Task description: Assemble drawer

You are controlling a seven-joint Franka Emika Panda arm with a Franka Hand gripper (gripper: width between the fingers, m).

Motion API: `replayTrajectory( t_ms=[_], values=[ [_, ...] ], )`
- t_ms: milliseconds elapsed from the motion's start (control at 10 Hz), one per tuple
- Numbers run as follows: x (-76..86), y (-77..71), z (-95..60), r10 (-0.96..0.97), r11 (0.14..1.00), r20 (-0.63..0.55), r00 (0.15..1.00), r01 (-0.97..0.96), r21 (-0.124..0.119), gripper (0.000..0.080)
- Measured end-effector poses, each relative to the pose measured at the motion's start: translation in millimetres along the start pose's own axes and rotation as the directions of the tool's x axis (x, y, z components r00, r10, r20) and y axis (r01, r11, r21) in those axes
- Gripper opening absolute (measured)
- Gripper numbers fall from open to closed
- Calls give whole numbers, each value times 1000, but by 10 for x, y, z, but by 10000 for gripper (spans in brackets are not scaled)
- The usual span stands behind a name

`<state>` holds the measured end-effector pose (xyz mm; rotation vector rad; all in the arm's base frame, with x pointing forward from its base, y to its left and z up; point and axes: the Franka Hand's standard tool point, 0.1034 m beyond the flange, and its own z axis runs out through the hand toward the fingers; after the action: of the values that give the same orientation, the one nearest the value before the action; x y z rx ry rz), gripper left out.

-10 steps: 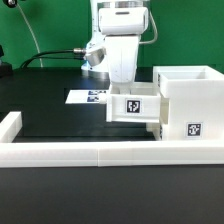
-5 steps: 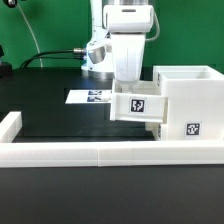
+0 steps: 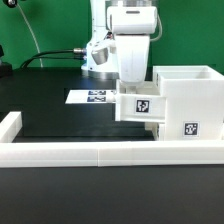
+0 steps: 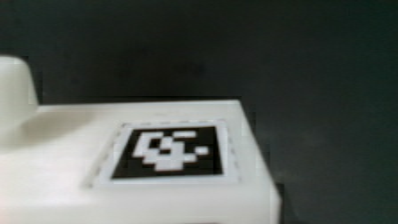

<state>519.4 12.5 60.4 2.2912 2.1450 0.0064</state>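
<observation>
Tray [image 3: 140, 105] of the drawer is hanging about level beneath my gripper [image 3: 133, 84], its far end touching the open side of the casing [image 3: 187, 100] so it can be fed into the slot. I am keeping it lifted off the black table [image 3: 60, 120], well apart from the marker board [image 3: 92, 97] and clear of the white rail [image 3: 90, 152]. My fingers are hidden, so I cannot tell how they are closing. Since a second ago I am carrying it toward the exterior view's right

Claw [image 3: 136, 88] tips hidden behind tray [image 3: 139, 106] — (wrist view blurred)
</observation>
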Motion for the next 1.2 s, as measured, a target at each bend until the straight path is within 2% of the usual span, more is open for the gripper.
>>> replayTrajectory(
  t_ms=[500, 800, 1100, 1200],
  values=[
    [-29, -2, 6, 15, 1000, -1, 1000, -15, 1, 42],
    [81, -4, 4, -8, 1000, -5, 1000, 8, 2, 42],
    [75, -7, 8, -7, 1000, -5, 1000, 7, 3, 42],
    [73, -8, 8, -6, 1000, -5, 1000, 6, 3, 119]
  ],
)
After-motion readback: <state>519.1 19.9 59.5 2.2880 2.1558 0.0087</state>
